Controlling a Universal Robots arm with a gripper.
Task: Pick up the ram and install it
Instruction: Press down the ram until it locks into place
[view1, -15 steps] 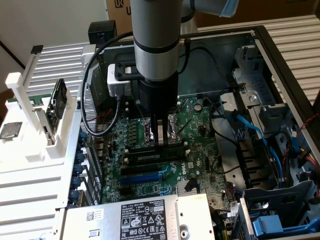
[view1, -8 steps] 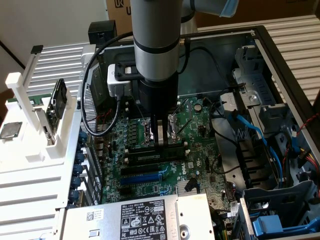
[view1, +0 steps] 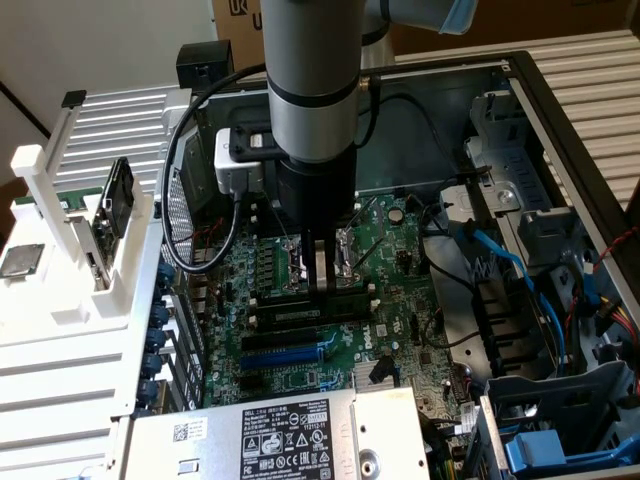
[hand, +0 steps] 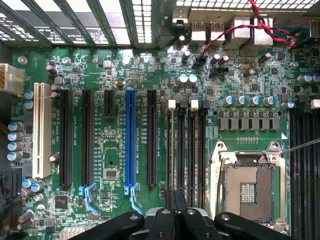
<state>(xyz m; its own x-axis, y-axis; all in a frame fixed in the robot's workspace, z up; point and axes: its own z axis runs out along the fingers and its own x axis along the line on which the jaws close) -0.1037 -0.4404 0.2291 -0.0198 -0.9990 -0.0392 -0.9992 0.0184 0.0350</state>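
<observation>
The ram (view1: 352, 292) is a thin dark stick standing on edge along the black memory slots (hand: 193, 150), beside the CPU socket (hand: 252, 192). My gripper (view1: 322, 285) hangs straight down over the middle of it. The fingers are shut, and their tips meet the stick's upper edge. In the wrist view the closed gripper (hand: 175, 200) lines up with the white-clipped slots. The stick is seen edge-on there and is hard to tell from the slot under it.
The open computer case (view1: 560, 110) surrounds the motherboard (view1: 390, 240). Blue cables (view1: 500, 265) and drive bays are at the exterior view's right, and a power supply (view1: 280, 430) is in front. A white rack (view1: 90, 250) holding parts stands at the exterior view's left. A blue expansion slot (hand: 130, 140) runs parallel to the memory slots.
</observation>
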